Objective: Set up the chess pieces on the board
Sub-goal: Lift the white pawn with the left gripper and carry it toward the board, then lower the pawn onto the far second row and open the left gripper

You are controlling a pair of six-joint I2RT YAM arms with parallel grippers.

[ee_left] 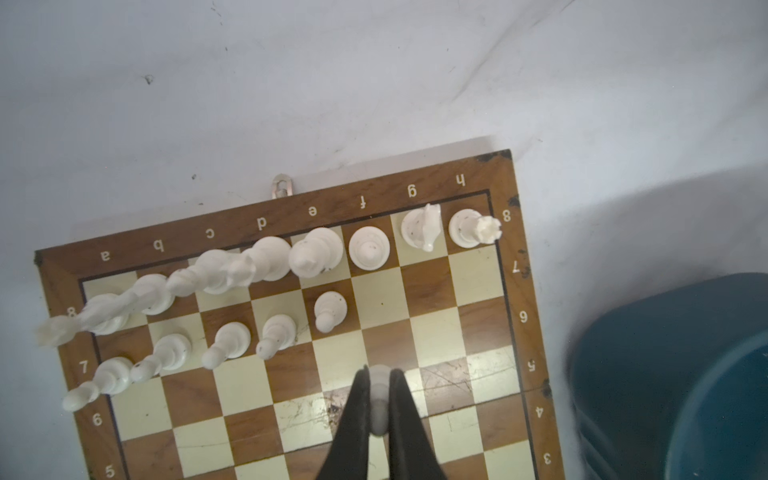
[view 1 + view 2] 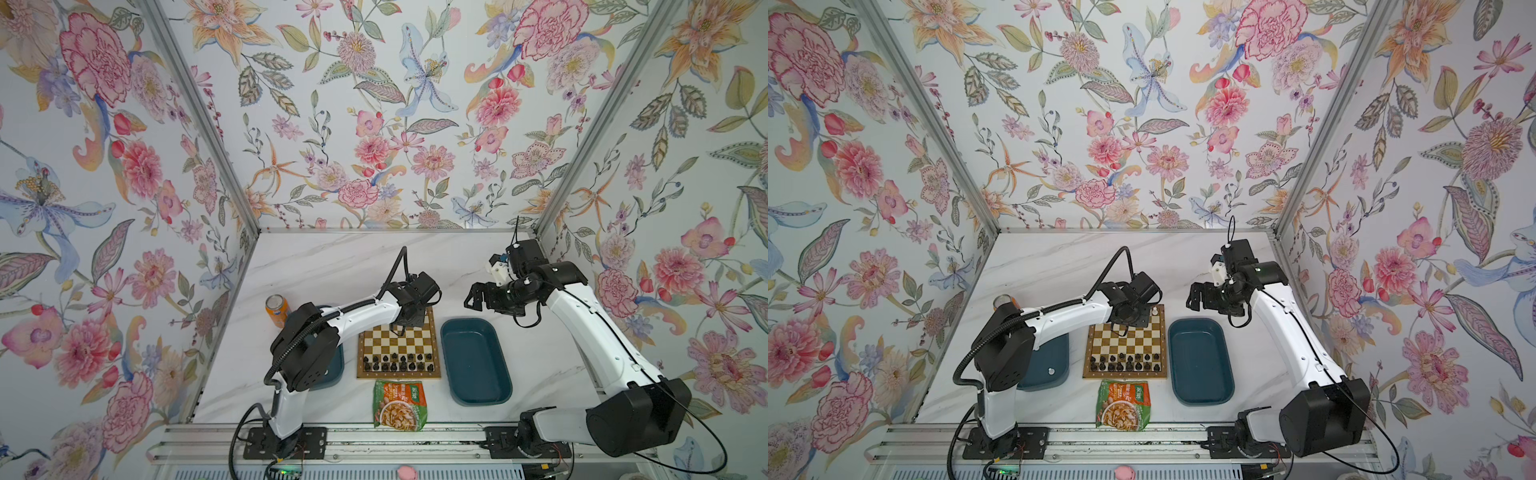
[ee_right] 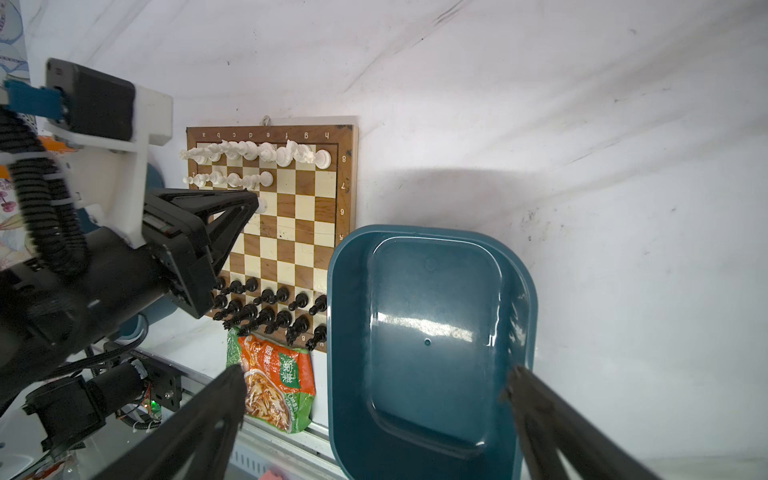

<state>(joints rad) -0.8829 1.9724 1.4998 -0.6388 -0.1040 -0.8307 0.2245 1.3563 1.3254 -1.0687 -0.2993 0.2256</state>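
The board (image 1: pixel 436 328) lies mid-table in both top views (image 2: pixel 399 345) (image 2: pixel 1125 345). White chess pieces (image 1: pixel 368 249) fill its far row, with several white pawns (image 1: pixel 330 309) in the row in front. Black pieces (image 2: pixel 399 362) stand in the two near rows. My left gripper (image 1: pixel 378 374) is shut on a white pawn (image 1: pixel 379 399) above the board's bare squares just in front of the white pawn row (image 3: pixel 255 203). My right gripper (image 3: pixel 374 374) (image 2: pixel 473 297) is open and empty, raised above the table behind the right teal tray.
An empty dark teal tray (image 2: pixel 476 361) sits right of the board. Another teal tray (image 2: pixel 1046 365), partly under the left arm, holds a small white piece (image 2: pixel 1052 370). An orange can (image 2: pixel 277 309) stands at the left. A snack packet (image 2: pixel 399 405) lies in front of the board.
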